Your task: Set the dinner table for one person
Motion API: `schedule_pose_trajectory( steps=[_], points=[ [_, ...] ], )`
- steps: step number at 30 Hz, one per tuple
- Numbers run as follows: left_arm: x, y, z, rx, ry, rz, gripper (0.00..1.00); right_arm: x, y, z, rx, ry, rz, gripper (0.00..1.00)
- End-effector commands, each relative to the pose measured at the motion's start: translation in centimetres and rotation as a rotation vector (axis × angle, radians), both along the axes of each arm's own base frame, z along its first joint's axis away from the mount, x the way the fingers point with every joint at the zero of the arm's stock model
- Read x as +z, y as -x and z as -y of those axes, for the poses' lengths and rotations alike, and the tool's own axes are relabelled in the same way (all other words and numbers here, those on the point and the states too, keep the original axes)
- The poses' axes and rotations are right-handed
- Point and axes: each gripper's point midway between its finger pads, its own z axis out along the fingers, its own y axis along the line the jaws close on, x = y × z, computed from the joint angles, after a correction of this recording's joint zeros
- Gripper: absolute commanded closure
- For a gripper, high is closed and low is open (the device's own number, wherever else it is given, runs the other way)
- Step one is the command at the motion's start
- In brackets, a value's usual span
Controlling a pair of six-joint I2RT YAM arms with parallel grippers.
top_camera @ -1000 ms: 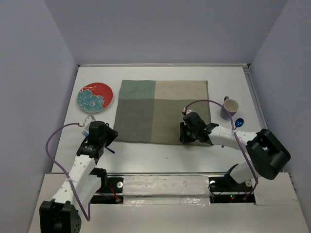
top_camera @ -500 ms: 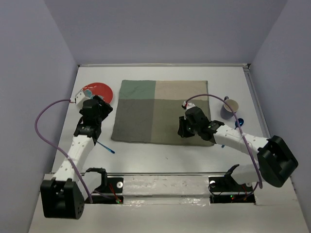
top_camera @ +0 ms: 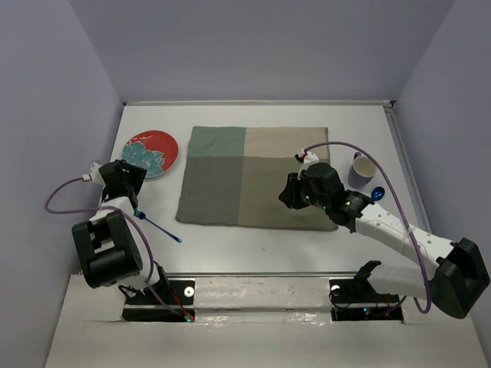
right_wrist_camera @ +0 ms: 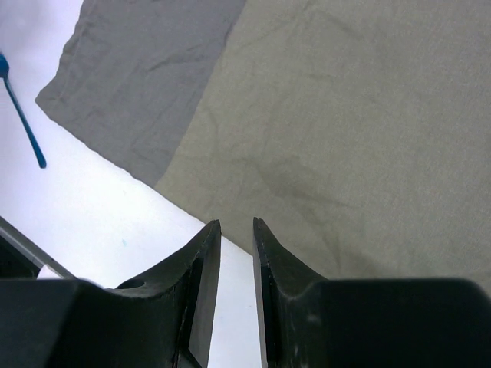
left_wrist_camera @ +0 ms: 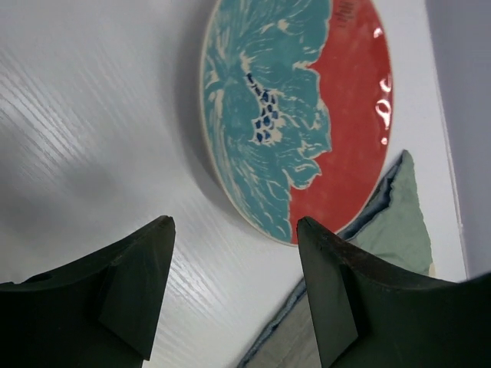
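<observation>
Hovering left gripper (left_wrist_camera: 234, 226) spread wide, empty, near floral plate (left_wrist_camera: 307, 115) left of four-patch mat (top_camera: 253, 172); right gripper (right_wrist_camera: 236, 230) all but closed, empty, over mat; blue utensil (top_camera: 157, 228) off mat's near-left corner.

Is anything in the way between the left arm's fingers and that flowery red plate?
Nothing visible. The left gripper has its fingers open, with only bare dinner table between them and the plate.

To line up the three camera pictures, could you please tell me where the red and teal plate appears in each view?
Top external: the plate sits far left, just left of the cloth mat.
Left wrist: the plate fills the upper middle, the mat's green corner at lower right.
Right wrist: not in it.
Shared landmark: the cloth mat, seen in all three.
</observation>
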Motion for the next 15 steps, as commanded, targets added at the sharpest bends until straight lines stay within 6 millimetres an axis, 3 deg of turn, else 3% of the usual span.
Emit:
schedule_pose_trajectory(
  steps=[1, 4, 9, 15],
  points=[
    [0.3, -2.3, 0.1, -0.031, 0.068, 0.088, 0.26, 2.1, 0.1, -0.9, 0.044, -0.053, 0.059, 0.71],
    [-1.3, -3.2, -0.3, -0.018, 0.082, 0.063, 0.29, 2.2, 0.1, -0.7, 0.034, -0.056, 0.064, 0.71],
    [-2.0, -4.5, -0.8, -0.010, 0.093, 0.077, 0.32, 2.0, 0.3, -0.6, 0.030, -0.053, 0.061, 0.71],
    [-3.6, -5.3, -1.0, 0.018, 0.141, 0.081, 0.45, 2.2, 0.4, -0.5, 0.026, -0.063, 0.057, 0.71]
  ],
)
